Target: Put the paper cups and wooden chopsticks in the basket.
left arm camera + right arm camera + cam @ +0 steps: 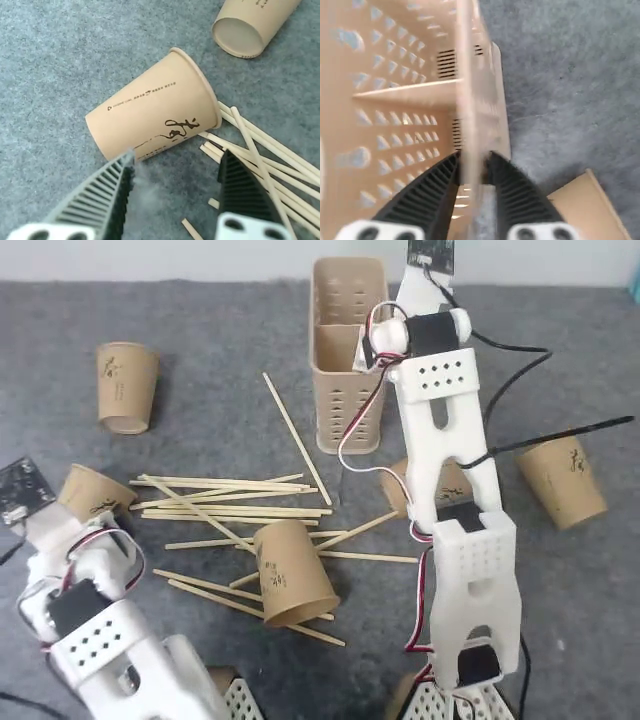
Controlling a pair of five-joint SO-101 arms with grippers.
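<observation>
Basket [470,75] wall sits clamped in our right hand [473,159]; our left hand [177,154] gapes beside a toppled cup [150,110].

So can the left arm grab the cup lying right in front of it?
Probably yes. The left gripper is open, and the paper cup lies on its side just past its fingertips with nothing between. The chopsticks lie beside the cup, not across it.

Grey felt-like table cover [200,390] beneath a pale strip of wall [150,260].
</observation>
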